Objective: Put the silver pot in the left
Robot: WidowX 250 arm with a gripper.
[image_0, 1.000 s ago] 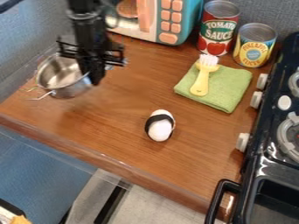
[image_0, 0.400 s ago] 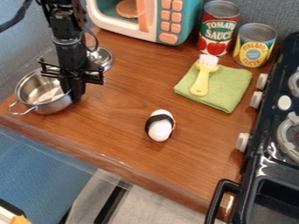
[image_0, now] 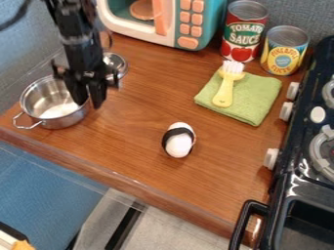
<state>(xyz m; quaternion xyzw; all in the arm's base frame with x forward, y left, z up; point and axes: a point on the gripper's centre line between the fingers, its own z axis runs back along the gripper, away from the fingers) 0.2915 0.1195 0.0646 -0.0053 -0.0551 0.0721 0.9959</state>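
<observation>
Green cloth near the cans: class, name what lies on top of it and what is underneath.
A yellow brush with white bristles lies on the green cloth. The wooden counter shows around the cloth, but whatever is underneath is covered and cannot be seen.

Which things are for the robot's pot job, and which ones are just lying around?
For the job:
- silver pot
- gripper
- left part of the wooden counter

Just lying around:
- white egg shape with a black band
- yellow brush
- green cloth
- taller can
- shorter can
- shiny metal thing behind the pot
</observation>
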